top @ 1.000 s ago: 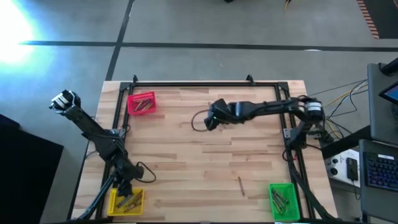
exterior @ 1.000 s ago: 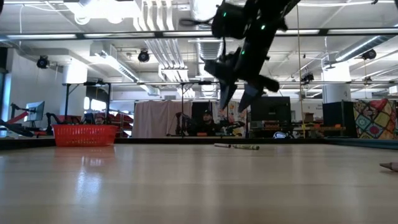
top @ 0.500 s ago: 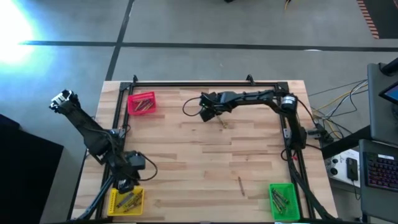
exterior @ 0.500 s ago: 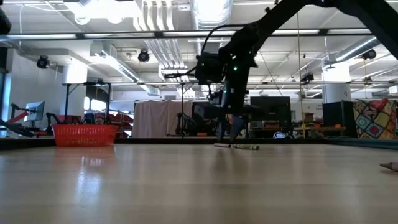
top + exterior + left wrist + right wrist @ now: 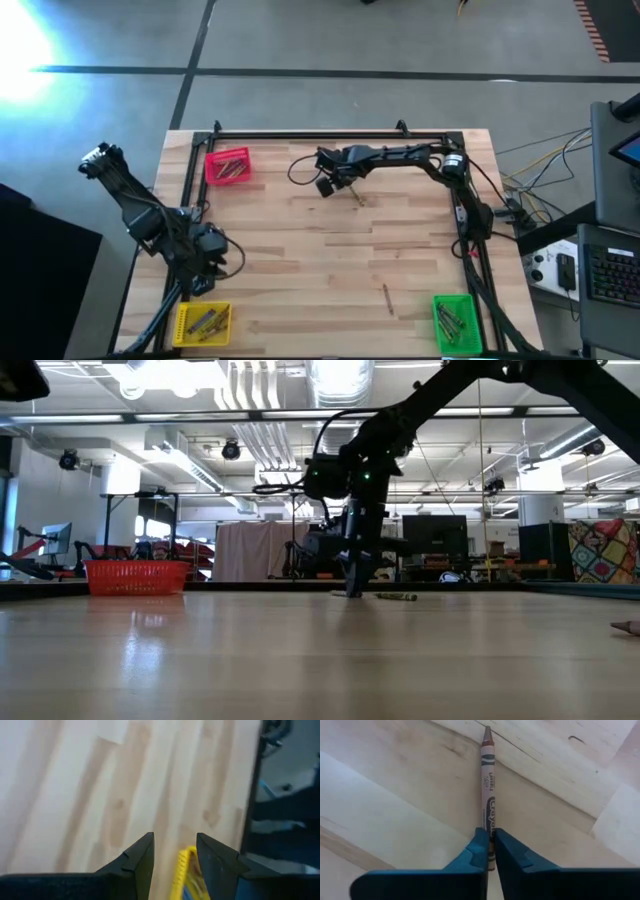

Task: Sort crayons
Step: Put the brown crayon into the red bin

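Note:
A brown-tipped crayon (image 5: 488, 780) with a grey-brown wrapper lies flat on the wooden table (image 5: 300, 250) at the far middle, also seen in the high view (image 5: 357, 197) and the low view (image 5: 395, 597). My right gripper (image 5: 490, 840) is down at the table, shut at one end of it (image 5: 340, 186). My left gripper (image 5: 175, 855) hangs open over the near left of the table (image 5: 203, 280). It holds nothing, and the yellow bin's rim (image 5: 181, 870) shows between its fingers. Another crayon (image 5: 387, 297) lies on the table at the near right. My right gripper is at the crayon's blunt end (image 5: 490, 827), its two fingertips (image 5: 479, 845) shut together with nothing between them. The fingers come from above, pointing down at the table (image 5: 353, 585). The crayon lies flat on the wood, its pointed tip away from the fingers.
A red bin (image 5: 228, 166) holding crayons stands at the far left, a yellow bin (image 5: 203, 322) at the near left and a green bin (image 5: 453, 322) at the near right. A black frame (image 5: 330, 135) runs along the table's edges. A crayon tip (image 5: 625, 626) shows near the low camera.
My right gripper has gone toward the table's left edge and down to the table, and has shut at the crayon's end. My left gripper has drawn back from over the yellow bin toward the far edge, still open.

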`<state>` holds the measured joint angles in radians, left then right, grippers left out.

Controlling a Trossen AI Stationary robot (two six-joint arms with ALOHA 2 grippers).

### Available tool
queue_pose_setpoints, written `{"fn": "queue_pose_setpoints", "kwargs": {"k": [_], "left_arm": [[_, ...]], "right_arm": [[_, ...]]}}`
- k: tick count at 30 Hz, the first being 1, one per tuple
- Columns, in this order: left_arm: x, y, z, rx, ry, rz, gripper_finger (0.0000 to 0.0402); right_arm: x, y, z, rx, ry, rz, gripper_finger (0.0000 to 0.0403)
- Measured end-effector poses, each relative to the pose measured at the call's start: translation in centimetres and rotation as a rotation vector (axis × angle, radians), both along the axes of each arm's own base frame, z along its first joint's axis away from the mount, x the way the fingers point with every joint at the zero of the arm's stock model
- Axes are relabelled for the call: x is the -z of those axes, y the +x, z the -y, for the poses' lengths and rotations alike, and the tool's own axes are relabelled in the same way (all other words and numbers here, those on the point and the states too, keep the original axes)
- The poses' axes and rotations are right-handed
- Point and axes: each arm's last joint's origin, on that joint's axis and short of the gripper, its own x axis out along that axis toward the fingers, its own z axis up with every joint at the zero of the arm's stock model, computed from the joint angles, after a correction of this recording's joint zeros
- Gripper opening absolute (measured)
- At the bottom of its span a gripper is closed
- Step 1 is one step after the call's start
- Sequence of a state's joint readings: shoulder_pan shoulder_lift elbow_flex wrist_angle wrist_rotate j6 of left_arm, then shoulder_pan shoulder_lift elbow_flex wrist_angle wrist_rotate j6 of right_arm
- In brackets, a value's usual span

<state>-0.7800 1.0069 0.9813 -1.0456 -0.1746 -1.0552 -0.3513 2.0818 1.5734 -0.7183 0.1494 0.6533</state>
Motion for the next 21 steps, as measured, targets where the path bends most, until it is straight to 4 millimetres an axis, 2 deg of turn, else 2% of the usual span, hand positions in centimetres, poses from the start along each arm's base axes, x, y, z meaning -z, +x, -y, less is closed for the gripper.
{"fn": "queue_pose_setpoints", "kwargs": {"k": [4,8,16,19,21], "left_arm": [[-0.2,-0.5,-0.9,-0.045,0.067,0.027,0.0130],[-0.6,-0.7,-2.0,-0.091,0.096,0.061,0.0130],[-1.6,-0.5,-4.7,-0.232,0.159,0.194,0.0130],[-2.3,0.0,-5.6,-0.329,0.143,0.280,0.0130],[-2.8,0.4,-6.2,-0.409,0.145,0.354,0.0130]], "right_arm": [[-1.5,0.0,-1.0,-0.038,0.051,0.042,0.0011],[-5.4,0.6,-3.6,-0.178,0.059,0.185,0.0010],[-14.6,1.9,-9.4,-0.429,-0.037,0.689,0.0009],[-16.6,2.2,-11.1,-0.521,-0.117,0.822,0.0009],[-17.3,2.4,-12.0,-0.555,-0.159,0.873,0.0009]]}}
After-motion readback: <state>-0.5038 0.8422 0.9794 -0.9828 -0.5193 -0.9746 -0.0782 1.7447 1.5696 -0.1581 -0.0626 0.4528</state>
